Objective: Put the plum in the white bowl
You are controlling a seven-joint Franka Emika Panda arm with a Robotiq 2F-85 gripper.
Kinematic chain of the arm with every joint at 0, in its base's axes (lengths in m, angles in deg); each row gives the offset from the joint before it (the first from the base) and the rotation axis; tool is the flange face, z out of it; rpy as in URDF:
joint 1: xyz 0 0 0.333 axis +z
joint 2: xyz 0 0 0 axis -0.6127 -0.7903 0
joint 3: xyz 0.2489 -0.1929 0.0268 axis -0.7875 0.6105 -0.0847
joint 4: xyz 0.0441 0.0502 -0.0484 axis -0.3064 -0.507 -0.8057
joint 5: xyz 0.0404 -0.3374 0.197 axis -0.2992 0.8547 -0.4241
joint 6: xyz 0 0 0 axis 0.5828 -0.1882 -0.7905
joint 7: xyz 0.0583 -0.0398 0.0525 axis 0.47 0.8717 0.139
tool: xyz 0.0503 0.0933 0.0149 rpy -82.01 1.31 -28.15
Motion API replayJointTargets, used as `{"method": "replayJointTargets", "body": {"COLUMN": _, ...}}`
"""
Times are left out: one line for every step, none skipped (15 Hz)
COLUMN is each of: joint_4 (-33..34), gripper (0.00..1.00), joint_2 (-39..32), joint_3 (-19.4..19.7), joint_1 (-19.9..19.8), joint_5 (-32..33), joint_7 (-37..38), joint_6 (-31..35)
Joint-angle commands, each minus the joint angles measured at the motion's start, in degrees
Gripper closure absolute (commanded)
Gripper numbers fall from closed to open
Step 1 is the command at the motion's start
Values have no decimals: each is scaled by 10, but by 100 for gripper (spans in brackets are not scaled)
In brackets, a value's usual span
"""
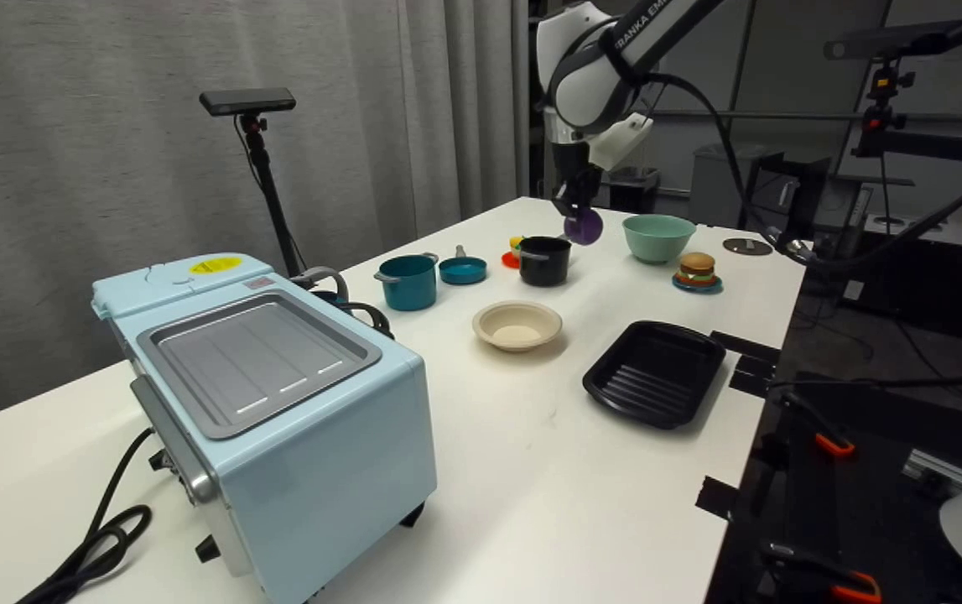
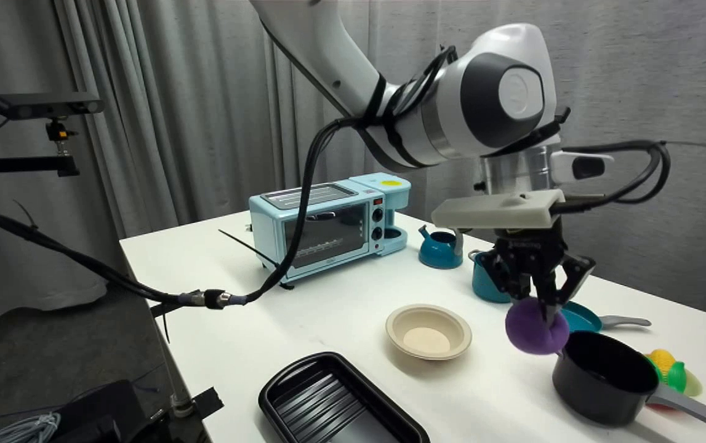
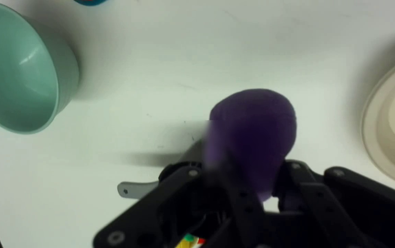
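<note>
The plum [image 2: 528, 329] is a round purple toy fruit. My gripper [image 2: 542, 301] is shut on it and holds it in the air above the table, close to the black saucepan. The plum also shows in an exterior view [image 1: 586, 228] and in the wrist view [image 3: 256, 117], where it sits between the fingers, partly blurred. The white bowl [image 1: 517, 334] is shallow and cream-coloured with nothing in it. It stands on the table apart from the plum, to its left in both exterior views [image 2: 428, 338]. In the wrist view the bowl [image 3: 383, 134] is cut off at the right edge.
The black saucepan [image 2: 599, 384] stands close to the gripper. A light green bowl [image 1: 657, 242], a burger on a plate [image 1: 696, 270] and a black tray [image 1: 657, 377] are on the table. A teal pot [image 1: 410, 283], a teal pan [image 1: 463, 270] and a toaster oven [image 1: 330, 453] stand along another side.
</note>
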Motion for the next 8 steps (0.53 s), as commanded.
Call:
{"method": "replayJointTargets", "body": {"joint_4": 2, "gripper": 94, "joint_2": 40, "joint_3": -21, "joint_1": -7, "joint_5": -73, "joint_7": -22, "joint_6": 35}}
{"method": "replayJointTargets", "body": {"joint_4": 3, "gripper": 94, "joint_2": 46, "joint_3": -26, "joint_1": -7, "joint_5": -95, "joint_7": -29, "joint_6": 47}}
{"method": "replayJointTargets", "body": {"joint_4": 4, "gripper": 94, "joint_2": 50, "joint_3": -32, "joint_1": -7, "joint_5": -118, "joint_7": -35, "joint_6": 60}}
{"method": "replayJointTargets", "body": {"joint_4": 5, "gripper": 94, "joint_2": 53, "joint_3": -37, "joint_1": -8, "joint_5": -141, "joint_7": -45, "joint_6": 70}}
{"method": "replayJointTargets", "body": {"joint_4": 5, "gripper": 94, "joint_2": 55, "joint_3": -42, "joint_1": -9, "joint_5": -163, "joint_7": -58, "joint_6": 79}}
{"method": "replayJointTargets", "body": {"joint_4": 5, "gripper": 94, "joint_2": 56, "joint_3": -48, "joint_1": -11, "joint_5": -188, "joint_7": -75, "joint_6": 87}}
{"method": "replayJointTargets", "body": {"joint_4": 5, "gripper": 94, "joint_2": 55, "joint_3": -53, "joint_1": -13, "joint_5": -212, "joint_7": -93, "joint_6": 92}}
{"method": "replayJointTargets", "body": {"joint_4": 5, "gripper": 94, "joint_2": 54, "joint_3": -59, "joint_1": -16, "joint_5": -239, "joint_7": -115, "joint_6": 94}}
